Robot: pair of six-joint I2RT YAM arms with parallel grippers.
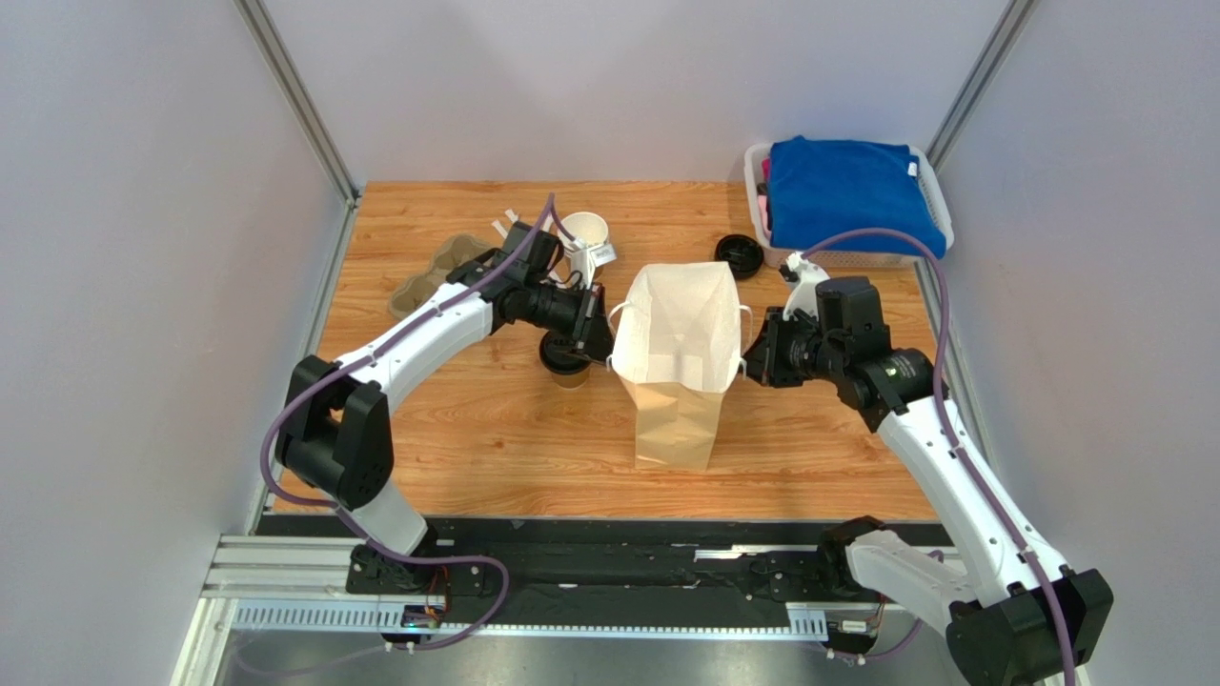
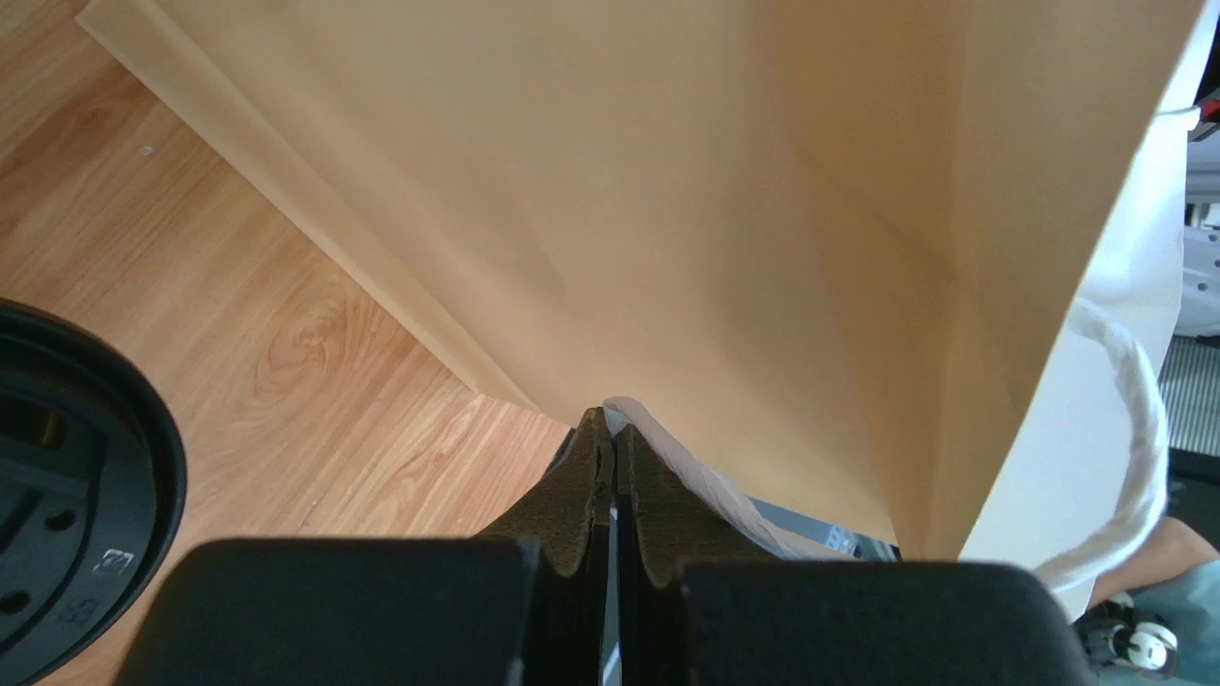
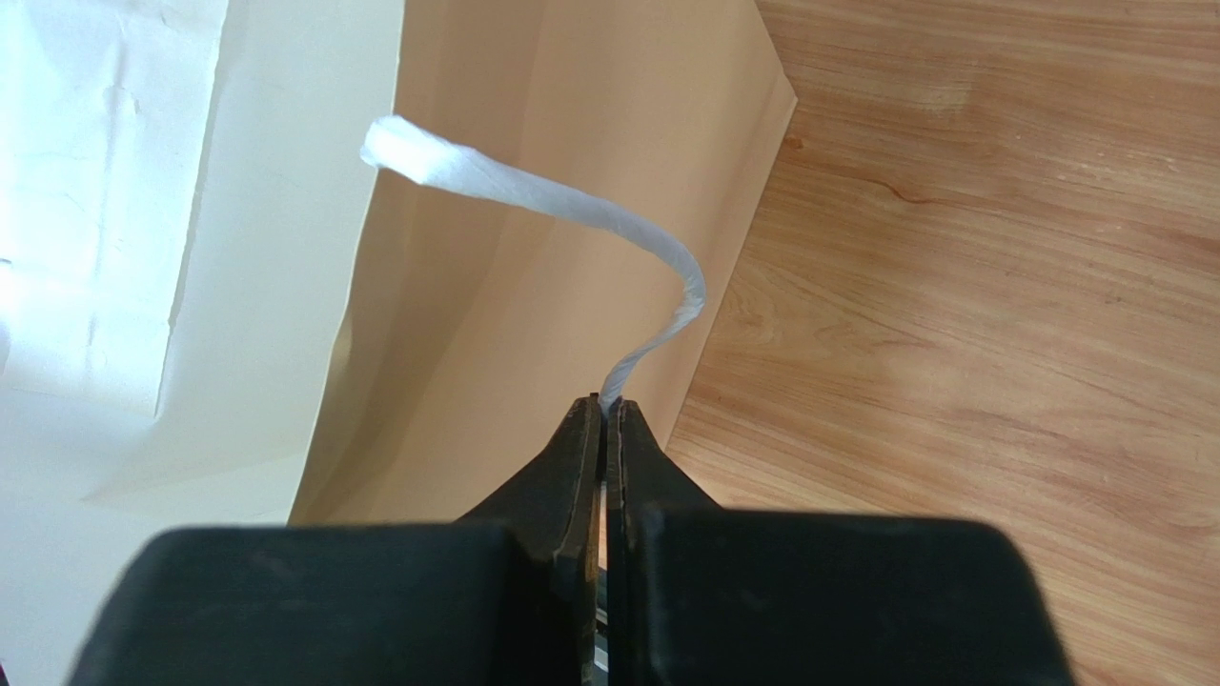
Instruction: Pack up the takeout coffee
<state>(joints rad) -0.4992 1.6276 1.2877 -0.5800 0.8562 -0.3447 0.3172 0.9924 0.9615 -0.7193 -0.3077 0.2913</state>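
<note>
The takeout coffee, a brown cup with a black lid, stands on the table just left of the paper bag, under my left wrist. Its lid shows at the left edge of the left wrist view. The bag stands upright with its mouth open. My left gripper is shut on the bag's left white handle at the rim; the jaws are pressed together on it. My right gripper is shut on the right twisted white handle, jaws closed at its end.
A stack of lidless cups and a cardboard cup carrier sit at the back left. A loose black lid lies behind the bag. A white bin with blue cloth stands at the back right corner.
</note>
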